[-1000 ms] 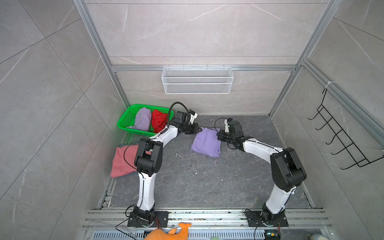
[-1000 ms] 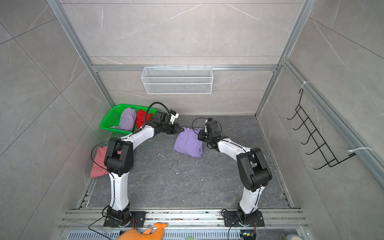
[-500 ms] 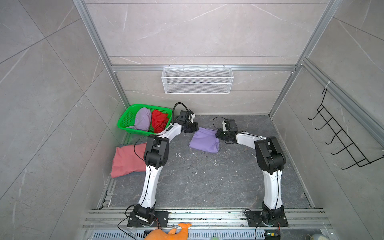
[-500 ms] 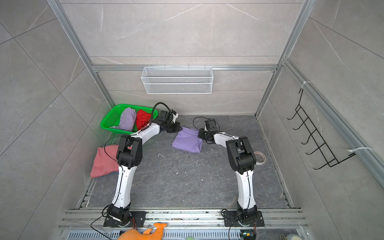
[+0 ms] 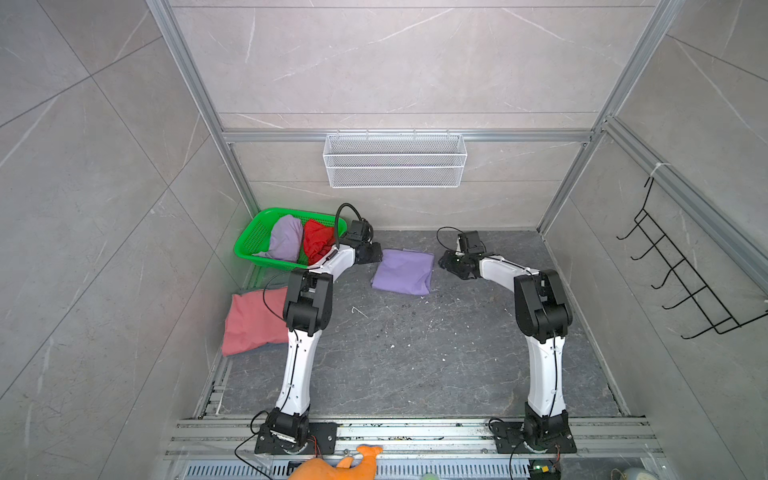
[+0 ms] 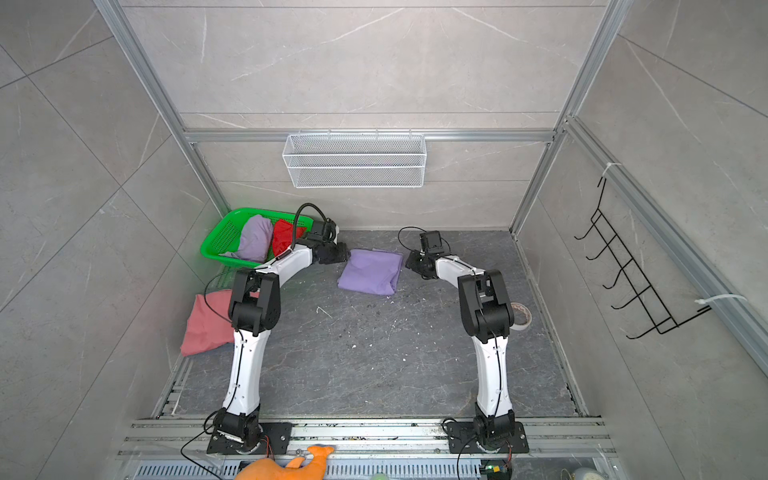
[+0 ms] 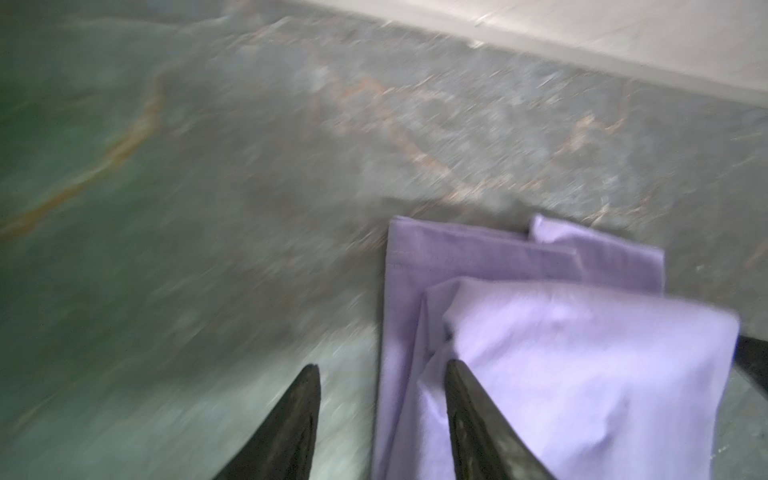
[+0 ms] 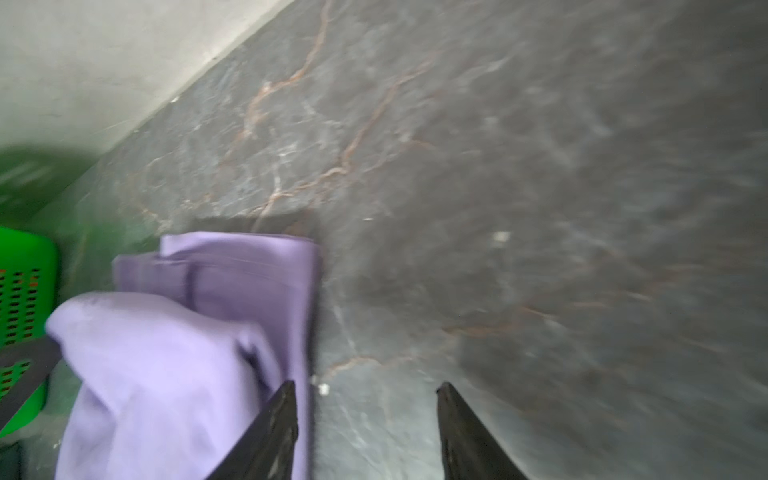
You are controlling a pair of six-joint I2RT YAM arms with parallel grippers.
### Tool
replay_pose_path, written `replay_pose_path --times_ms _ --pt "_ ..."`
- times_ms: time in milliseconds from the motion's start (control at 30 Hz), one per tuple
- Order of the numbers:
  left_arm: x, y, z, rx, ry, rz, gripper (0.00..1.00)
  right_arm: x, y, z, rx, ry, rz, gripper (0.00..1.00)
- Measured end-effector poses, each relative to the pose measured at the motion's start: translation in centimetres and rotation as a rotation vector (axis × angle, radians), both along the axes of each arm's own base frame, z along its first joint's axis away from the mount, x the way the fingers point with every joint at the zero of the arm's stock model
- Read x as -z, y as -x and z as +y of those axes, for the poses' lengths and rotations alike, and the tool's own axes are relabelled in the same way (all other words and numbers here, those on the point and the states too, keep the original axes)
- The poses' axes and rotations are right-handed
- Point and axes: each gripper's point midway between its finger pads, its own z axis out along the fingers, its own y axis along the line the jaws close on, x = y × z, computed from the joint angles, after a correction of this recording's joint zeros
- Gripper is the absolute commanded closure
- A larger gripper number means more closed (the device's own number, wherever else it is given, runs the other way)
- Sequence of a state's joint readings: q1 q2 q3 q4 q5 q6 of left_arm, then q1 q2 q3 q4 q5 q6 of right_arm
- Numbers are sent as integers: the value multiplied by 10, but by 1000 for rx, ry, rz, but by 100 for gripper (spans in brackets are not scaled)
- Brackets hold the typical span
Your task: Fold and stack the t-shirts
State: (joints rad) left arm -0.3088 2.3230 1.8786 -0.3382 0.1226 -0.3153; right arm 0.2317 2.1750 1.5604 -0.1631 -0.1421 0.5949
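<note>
A folded lavender t-shirt [image 5: 403, 272] [image 6: 371, 272] lies flat at the back middle of the table. My left gripper [image 5: 376, 252] [image 7: 382, 365] is at its left edge, open. One finger [image 7: 469, 407] hangs over the cloth [image 7: 582, 353] and the other over bare table. My right gripper [image 5: 444, 262] [image 8: 365, 385] stands open just right of the shirt [image 8: 166, 353], with only table between its fingers. A dusty-pink t-shirt [image 5: 249, 322] lies folded at the left edge. Another lavender t-shirt [image 5: 286, 237] and a red one [image 5: 318, 243] lie crumpled in the basket.
The green basket [image 5: 253, 241] sits in the back left corner, close behind my left arm. A white wire basket [image 5: 395, 160] hangs on the back wall and a black hook rack [image 5: 681, 291] on the right wall. A tape roll [image 6: 521, 316] lies beside my right arm. An orange plush toy [image 5: 336, 465] lies at the front rail.
Both grippers carried the folded lavender shirt toward the back, then opened and let it go. The right gripper has drawn off to the right of it.
</note>
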Motion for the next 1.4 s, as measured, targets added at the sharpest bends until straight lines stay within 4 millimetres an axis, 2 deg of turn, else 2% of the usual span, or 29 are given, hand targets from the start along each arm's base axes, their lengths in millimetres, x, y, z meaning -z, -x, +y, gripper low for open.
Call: replay_pose_path --times_ms 67,167,267,367,500,600,767,933,1133,1267,1400 --pt "-12 7 4 -7 -6 -7 45 -12 10 -1 8 -12 -3 47" --pt "-35 20 -7 15 30 -26 45 -38 25 13 -5 -51 -31 49" --pt "-53 31 -29 46 75 -38 45 -63 35 44 -53 -104 -78 50" --pt "-62 38 -53 72 145 -38 45 -77 43 83 -109 -174 -110 53" --pt "-65 44 -77 86 245 4 45 -74 48 125 -143 -278 -91 57" --pt "-62 35 -83 71 301 18 44 -53 46 138 -133 -322 -52 57" --pt "-37 16 -87 34 405 71 45 -6 46 137 -87 -323 29 57" --pt "15 4 -77 -38 470 170 45 15 48 122 -29 -323 72 57" --pt "19 -2 -70 -48 548 176 45 19 54 97 28 -315 87 59" --pt "19 3 -67 -48 548 158 45 26 64 77 68 -293 104 60" --pt "22 9 -60 -64 532 146 46 28 77 68 77 -274 106 60"
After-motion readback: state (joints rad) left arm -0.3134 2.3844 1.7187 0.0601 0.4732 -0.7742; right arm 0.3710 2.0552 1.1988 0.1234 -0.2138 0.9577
